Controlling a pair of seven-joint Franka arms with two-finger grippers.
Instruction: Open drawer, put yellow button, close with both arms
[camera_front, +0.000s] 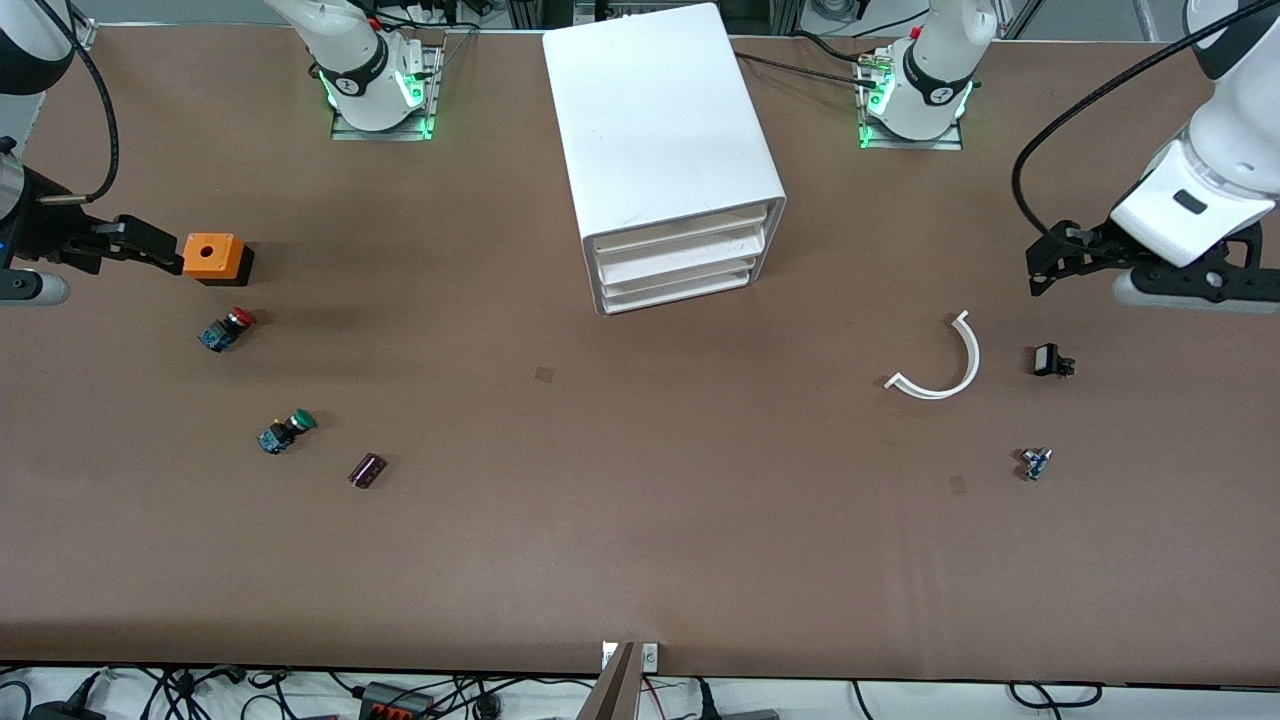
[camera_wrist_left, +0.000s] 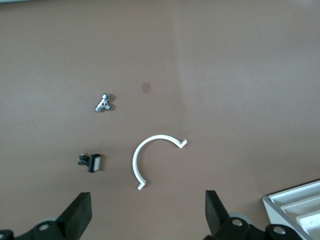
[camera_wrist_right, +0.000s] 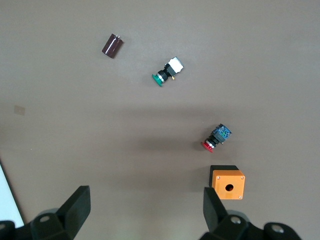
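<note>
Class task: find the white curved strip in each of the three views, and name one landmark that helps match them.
Front view: the white curved strip lies on the table toward the left arm's end.
Left wrist view: it lies mid-picture.
Right wrist view: not in it.
Shared landmark: the small black clip beside the strip.

White arms (camera_front: 1215, 170), black cables, green-lit bases (camera_front: 380, 95).

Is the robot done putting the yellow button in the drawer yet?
Not yet. The drawer is shut. I see a red button and a green button, and the yellow one. The left claw and right claw wait open and empty at the table's ends.
</note>
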